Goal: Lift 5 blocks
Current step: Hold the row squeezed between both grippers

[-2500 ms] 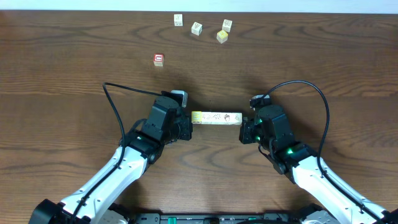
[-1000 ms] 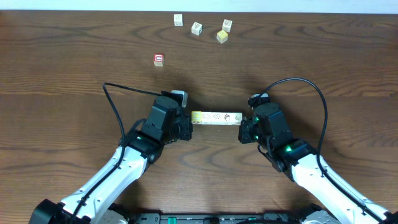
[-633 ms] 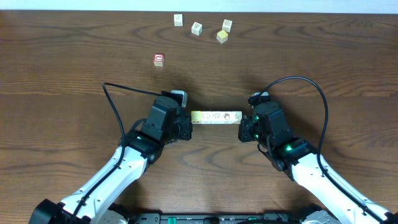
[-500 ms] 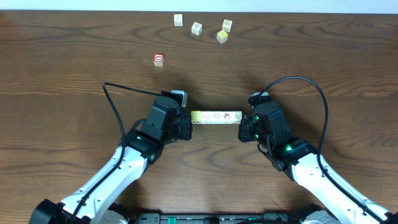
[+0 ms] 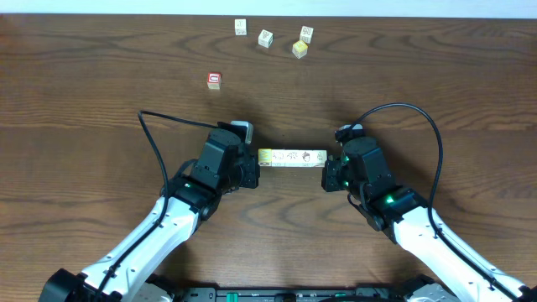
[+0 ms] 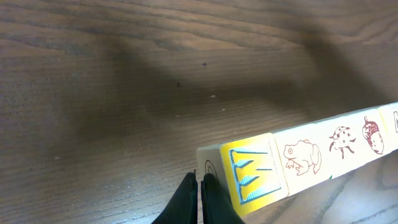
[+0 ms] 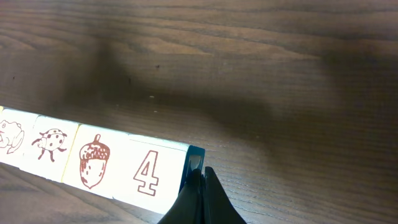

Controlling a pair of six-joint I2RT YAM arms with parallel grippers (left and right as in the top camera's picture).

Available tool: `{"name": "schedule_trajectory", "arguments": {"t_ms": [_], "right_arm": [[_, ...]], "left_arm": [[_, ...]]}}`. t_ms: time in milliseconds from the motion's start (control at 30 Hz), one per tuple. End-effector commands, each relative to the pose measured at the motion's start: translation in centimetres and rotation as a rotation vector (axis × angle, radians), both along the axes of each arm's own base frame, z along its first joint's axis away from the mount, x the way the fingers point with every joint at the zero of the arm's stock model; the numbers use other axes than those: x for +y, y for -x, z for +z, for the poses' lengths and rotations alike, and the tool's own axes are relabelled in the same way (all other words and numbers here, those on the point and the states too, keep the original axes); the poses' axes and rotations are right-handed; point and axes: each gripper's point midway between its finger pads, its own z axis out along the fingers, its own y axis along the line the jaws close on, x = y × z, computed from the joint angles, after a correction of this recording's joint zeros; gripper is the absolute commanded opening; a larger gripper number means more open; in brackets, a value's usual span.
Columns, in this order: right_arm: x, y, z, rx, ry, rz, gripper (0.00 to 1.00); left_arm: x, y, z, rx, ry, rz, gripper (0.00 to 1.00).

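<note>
Squeezing with left gripper (image 6: 199, 186) and right gripper (image 7: 198, 177), each closed on nothing, tips-first against opposite ends of the blocks (image 5: 291, 158) lined up mid-table (image 5: 101, 101), well clear of the wood, pushing inward evenly.

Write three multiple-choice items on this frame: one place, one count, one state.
1. Where is the red-faced wooden cube? A: left of the loose pale wooden cubes. B: between the fingers. C: under the right arm.
2. How many loose pale cubes are there? A: two. B: four. C: six.
3. How stand the left fingers and right fingers? A: both open. B: left open, right shut. C: both shut, at the ends of the row of printed wooden cubes.
Answers: 1A, it sits alone left of them; 2B, overhead shows four; 3C, each wrist view shows closed tips at an end cube.
</note>
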Motion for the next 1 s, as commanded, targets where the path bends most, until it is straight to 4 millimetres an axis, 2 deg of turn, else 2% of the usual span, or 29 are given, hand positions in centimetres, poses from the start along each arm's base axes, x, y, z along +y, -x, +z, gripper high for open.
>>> {"name": "schedule_trajectory", "arguments": {"t_ms": [0,267,567,767,967], "right_arm": [[5.7,1.8,3.2,0.004,-0.179,0.210,0.01],[5.7,1.8,3.2,0.003,-0.179,0.210,0.01],[5.7,1.8,3.2,0.003,-0.180,0.210,0.01],[5.7,1.7,3.3,0.001,-0.180,0.210,0.01],[6.0,1.2,4.7,-0.025,-0.177,0.225,0.01]], "left_arm": [[-4.4,0.8,4.4,-0.030,0.167,-0.156,0.07],[-4.4,0.8,4.4,-0.026,0.173,-0.151,0.07],[-4.6,0.5,5.9,-0.059,0.188,-0.153,0.07],[-4.5,0.5,6.0,-0.063,0.190,-0.153,0.07],[-4.2,0.6,5.6,-0.051,0.172,-0.141,0.07]]}}
